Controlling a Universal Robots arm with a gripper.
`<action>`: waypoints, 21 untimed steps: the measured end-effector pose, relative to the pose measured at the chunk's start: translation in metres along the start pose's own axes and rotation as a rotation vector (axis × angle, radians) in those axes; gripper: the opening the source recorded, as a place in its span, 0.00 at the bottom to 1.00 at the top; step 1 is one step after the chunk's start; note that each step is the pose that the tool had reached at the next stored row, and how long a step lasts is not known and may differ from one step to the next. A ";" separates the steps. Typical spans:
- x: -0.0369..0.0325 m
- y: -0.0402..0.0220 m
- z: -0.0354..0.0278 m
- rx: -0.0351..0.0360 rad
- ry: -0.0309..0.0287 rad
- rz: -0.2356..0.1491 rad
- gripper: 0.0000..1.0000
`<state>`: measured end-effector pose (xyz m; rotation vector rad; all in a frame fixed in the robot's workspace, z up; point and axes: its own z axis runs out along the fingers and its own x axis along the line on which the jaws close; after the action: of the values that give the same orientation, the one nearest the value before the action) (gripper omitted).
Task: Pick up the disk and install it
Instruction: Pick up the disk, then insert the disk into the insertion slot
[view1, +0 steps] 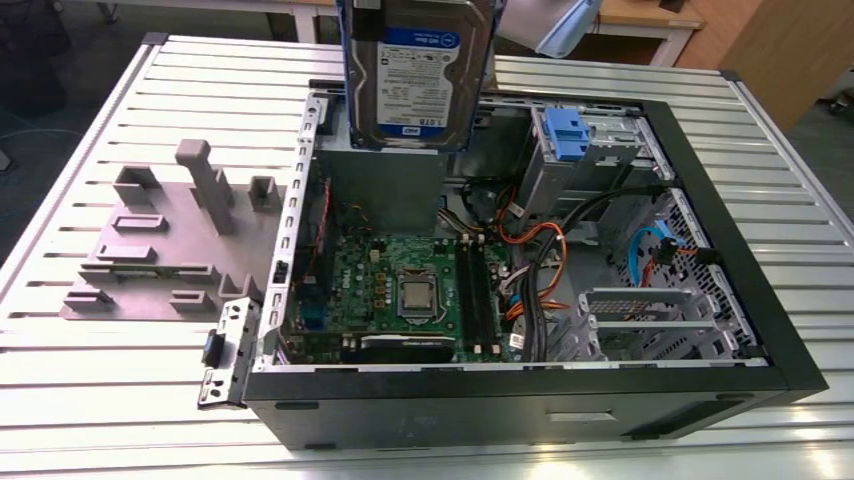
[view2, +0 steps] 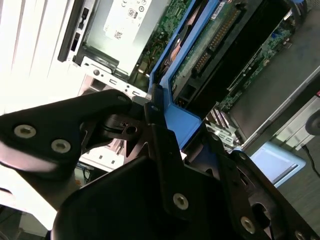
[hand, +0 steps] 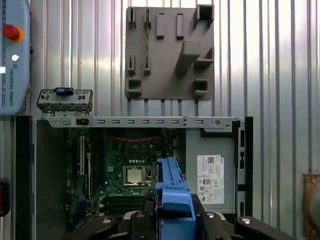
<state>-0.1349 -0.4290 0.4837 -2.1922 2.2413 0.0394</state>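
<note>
1. Hanging clear of everything, the disk (view1: 420, 75) sat at the top centre of the exterior view, its label towards the camera, above the far edge of the open computer case (view1: 747, 300). The pick-up looked done to me.
2. The gripper (view2: 150, 107) was clamped on the disk's blue carrier in the second wrist view, with its jaws pressed against the plastic edge. In the first wrist view that blue frame stood up between the black fingers (hand: 137, 222).
3. The installing was not done. The disk touched nothing in the case, and I could not tell which bay was meant for it.
4. A grey holder plate (view1: 160, 240) with posts and slots lay on the slatted metal table (view1: 107, 400), at the exterior view's left, just beside the case wall.
5. Inside the case, the motherboard (view1: 400, 280) filled the lower centre of the exterior view, with the processor (view1: 418, 295) bare in its socket.
6. A narrow blue bracket (view1: 567, 135) sat in a drive bay at the upper right of the case, and a metal cage (view1: 641, 320) stood at the lower right.
7. Orange and black cables (view1: 534, 240) ran loose between the motherboard and the bays. These, along with the bracket in its bay, struck me as the likeliest things to stand in the disk's way.
</note>
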 end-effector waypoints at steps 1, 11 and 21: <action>0.0017 -0.0005 0.0005 0.0001 -0.0001 0.000 0.36; 0.0027 -0.0311 0.0031 0.0001 -0.0001 0.000 0.36; 0.0040 -0.0317 0.0032 0.0002 0.0003 0.000 0.36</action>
<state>-0.1033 -0.4337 0.4800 -2.1924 2.2414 0.0389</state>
